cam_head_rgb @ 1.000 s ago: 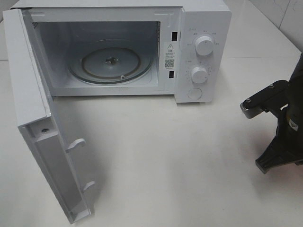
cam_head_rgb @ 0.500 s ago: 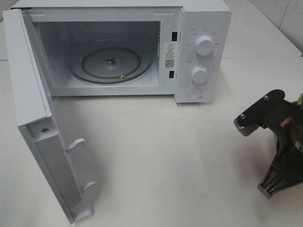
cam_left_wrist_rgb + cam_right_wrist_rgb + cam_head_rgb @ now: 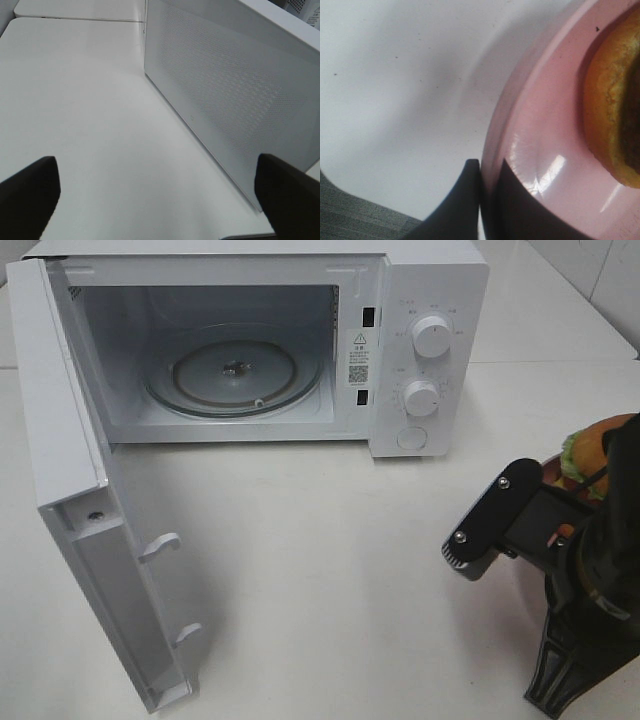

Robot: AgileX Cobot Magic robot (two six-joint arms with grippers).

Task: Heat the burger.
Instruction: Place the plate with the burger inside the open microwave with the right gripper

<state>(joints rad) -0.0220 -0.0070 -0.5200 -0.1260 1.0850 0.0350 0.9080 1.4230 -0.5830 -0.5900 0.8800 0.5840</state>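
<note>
Burger point(image 3: 592, 443) on a pink plate point(image 3: 540, 130), at the near right edge of the scene, well apart from the microwave point(image 3: 430, 300) at the far left. We see the right gripper point(image 3: 487, 172) clamped on the plate's rim, one finger above it and one below. The left gripper point(image 3: 157, 200) hangs with its fingers wide apart beside the microwave's open door, holding nothing.

Progress: we judge the task to be at an early stage. The door point(image 3: 70, 460) already stands fully open and the glass turntable point(image 3: 235, 370) is bare. What remains is carrying the plate across the table point(image 3: 330, 570), setting it on the turntable, shutting the door and turning the dials.

Orientation: only the bun and a lettuce frill show past the arm. Bun above lettuce suggests the stack's long axis stands upright. Being round, the burger points no particular way. We cannot tell whether the plate is off the table.
</note>
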